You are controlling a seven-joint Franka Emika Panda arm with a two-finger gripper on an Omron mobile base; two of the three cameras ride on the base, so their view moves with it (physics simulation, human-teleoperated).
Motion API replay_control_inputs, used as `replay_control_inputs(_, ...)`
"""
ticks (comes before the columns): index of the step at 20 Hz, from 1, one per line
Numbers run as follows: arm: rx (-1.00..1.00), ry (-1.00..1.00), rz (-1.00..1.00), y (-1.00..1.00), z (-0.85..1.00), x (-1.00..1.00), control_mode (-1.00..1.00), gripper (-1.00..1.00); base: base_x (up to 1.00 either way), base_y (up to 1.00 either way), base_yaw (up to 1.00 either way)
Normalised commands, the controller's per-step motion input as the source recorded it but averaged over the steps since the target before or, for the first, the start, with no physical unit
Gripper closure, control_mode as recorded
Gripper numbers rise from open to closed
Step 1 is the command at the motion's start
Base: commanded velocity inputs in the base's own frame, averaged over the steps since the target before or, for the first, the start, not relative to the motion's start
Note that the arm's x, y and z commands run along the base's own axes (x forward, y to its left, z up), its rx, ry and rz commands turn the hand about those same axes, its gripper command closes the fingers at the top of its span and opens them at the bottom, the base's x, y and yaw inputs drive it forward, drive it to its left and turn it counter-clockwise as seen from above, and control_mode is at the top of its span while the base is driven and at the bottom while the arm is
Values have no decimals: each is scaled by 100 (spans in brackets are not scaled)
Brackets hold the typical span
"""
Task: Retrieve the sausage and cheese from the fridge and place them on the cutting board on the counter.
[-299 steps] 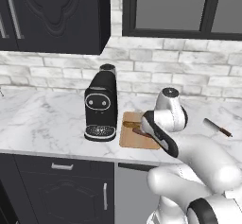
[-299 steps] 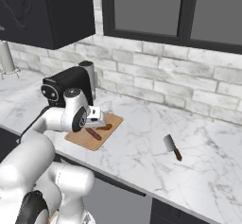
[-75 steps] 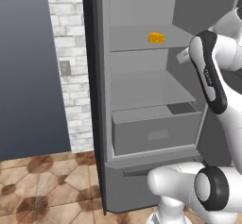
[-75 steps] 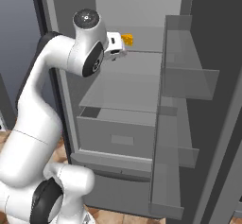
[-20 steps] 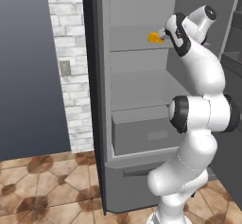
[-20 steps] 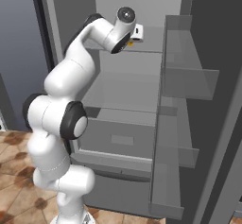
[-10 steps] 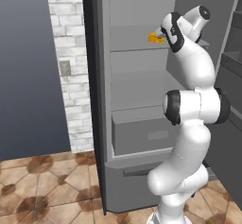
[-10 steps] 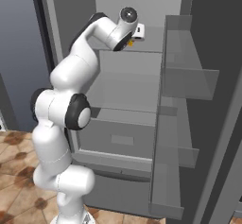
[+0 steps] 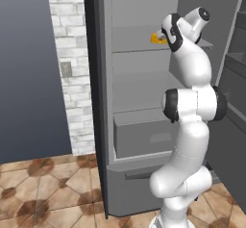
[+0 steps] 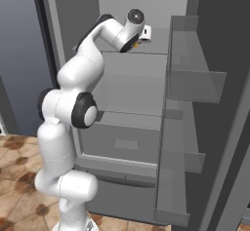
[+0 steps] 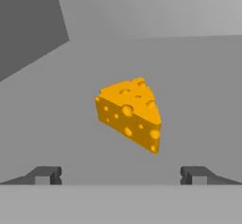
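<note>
In the left base view we see the fridge (image 9: 144,78) open, the cheese (image 9: 157,38) on its upper shelf near the top of the frame, just left of our arm's wrist.

In the right base view the cheese (image 10: 143,39) peeks out beside the hand, top centre.

In the hand view our gripper (image 11: 121,175) is spread wide, empty; the cheese (image 11: 130,113) sits straight ahead between the fingertips (image 11: 46,174), apart from them, its length running from upper left to lower right.

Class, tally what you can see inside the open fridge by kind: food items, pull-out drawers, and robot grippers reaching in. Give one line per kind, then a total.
Food items: 1, the cheese
Pull-out drawers: 1, the drawer
Grippers: 1, the gripper, open
Total: 3
</note>
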Motion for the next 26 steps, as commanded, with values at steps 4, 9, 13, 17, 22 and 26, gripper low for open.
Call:
replay_control_inputs(4,-2,0,1,-3,-6,25,-100,-100,0,0,0)
replay_control_inputs(9,-2,0,4,0,-6,28,-100,-100,0,0,0)
replay_control_inputs(13,-4,0,6,-1,-2,30,-100,-100,0,0,0)
replay_control_inputs(17,-4,0,7,-3,-1,36,-100,-100,0,0,0)
replay_control_inputs(22,-5,0,8,-9,0,34,-100,-100,0,0,0)
replay_control_inputs(26,-5,0,6,-5,0,29,-100,-100,0,0,0)
